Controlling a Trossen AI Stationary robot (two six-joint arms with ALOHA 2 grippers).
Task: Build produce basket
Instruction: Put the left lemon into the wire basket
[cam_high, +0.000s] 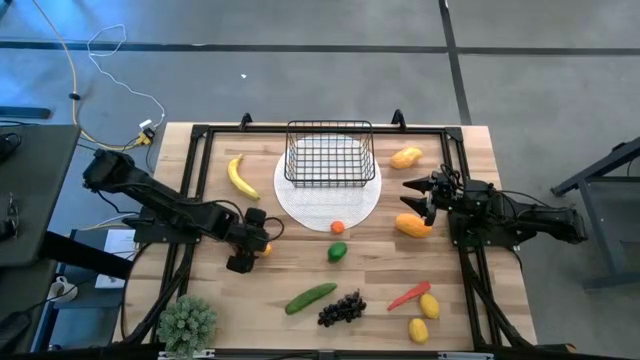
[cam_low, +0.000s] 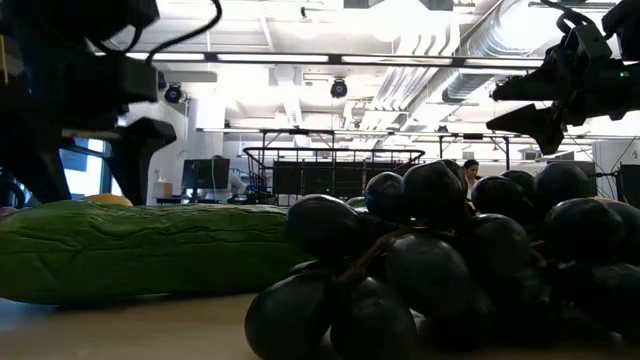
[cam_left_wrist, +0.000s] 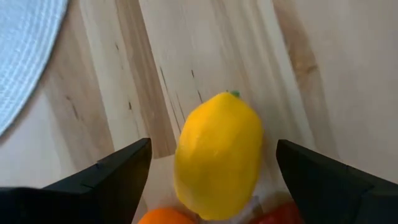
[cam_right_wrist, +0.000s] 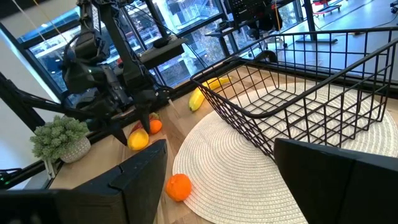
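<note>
The left end effector (cam_high: 262, 243) hangs spread around a lemon (cam_left_wrist: 216, 154) on the wooden table (cam_high: 300, 270), an orange (cam_right_wrist: 155, 126) half-hidden beside it, the empty basket (cam_high: 330, 153) on its white mat (cam_high: 300, 205) beyond, the right end effector (cam_high: 417, 198) spread above a mango (cam_high: 413, 226).

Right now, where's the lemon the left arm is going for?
High view: the lemon sits on the table's left half, between the open fingers of the left end effector, left of the white plate and basket.
</note>
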